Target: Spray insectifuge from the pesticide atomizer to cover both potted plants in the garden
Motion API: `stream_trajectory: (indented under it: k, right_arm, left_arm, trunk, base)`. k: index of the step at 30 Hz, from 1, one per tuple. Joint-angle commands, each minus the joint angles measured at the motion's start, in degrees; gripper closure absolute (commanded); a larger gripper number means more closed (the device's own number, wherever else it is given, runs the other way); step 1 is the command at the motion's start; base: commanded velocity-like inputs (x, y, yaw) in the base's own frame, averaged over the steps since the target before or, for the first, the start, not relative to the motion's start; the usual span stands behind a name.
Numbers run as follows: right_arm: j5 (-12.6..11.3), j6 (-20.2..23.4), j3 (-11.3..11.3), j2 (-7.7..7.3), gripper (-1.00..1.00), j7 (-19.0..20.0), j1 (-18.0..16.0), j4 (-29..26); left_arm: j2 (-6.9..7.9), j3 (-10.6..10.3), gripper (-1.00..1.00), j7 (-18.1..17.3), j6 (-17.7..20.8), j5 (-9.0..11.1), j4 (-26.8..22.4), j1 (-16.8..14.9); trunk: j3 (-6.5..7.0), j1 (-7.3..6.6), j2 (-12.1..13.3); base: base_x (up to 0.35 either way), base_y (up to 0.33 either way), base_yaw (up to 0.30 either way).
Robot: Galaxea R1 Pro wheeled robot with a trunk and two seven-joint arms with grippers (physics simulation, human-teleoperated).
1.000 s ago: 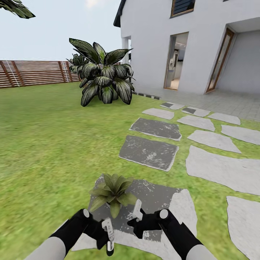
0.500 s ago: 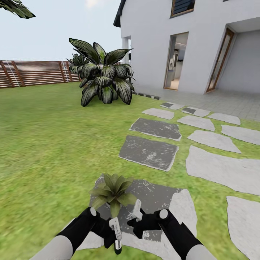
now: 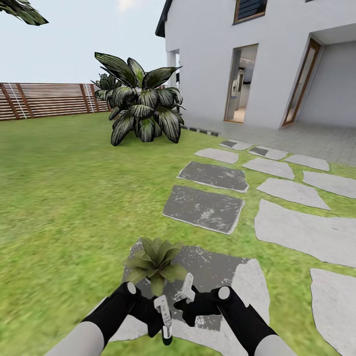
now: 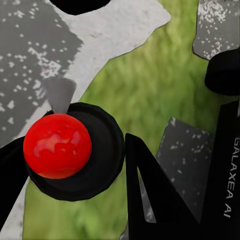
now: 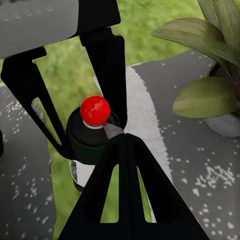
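Left pincer (image 3: 165,324) grips the pesticide atomizer (image 3: 163,316) low over a grey stepping stone (image 3: 217,269), just beside 1 potted plant (image 3: 155,262). Right pincer (image 3: 187,289) hovers nearby, its fingers closed.

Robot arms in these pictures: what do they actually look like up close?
Both arms have pale grey upper sections that turn into glossy black forearms, each with a round white disc at the wrist. The left gripper and right gripper carry black fingers. Seen from the left wrist, a black arm section bears white "GALAXEA AI" lettering.
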Motion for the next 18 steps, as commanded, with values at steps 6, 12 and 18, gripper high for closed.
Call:
stream_trajectory:
  k: [6,12,18]
  right_arm:
    - [0.3,0.1,0.0,0.01,1.00,0.2,0.0,-0.1]
    - [0.3,0.1,0.0,0.01,1.00,0.2,0.0,-0.1]
    - [0.3,0.1,0.0,0.01,1.00,0.2,0.0,-0.1]
  left_arm:
    - [-0.50,0.0,1.00,-0.2,0.3,0.0,-0.1,0.0]
    - [-0.63,0.0,1.00,-0.3,0.0,0.2,-0.1,0.0]
    - [-1.20,0.0,1.00,-0.3,-0.1,0.3,-0.2,0.0]
  trunk:
    - [-0.05,-0.01,0.0]
    - [-0.05,-0.01,0.0]
    - [-0.05,-0.01,0.0]
  base:
    - [0.000,0.000,0.000]
    - [0.000,0.000,0.000]
    - [0.000,0.000,0.000]
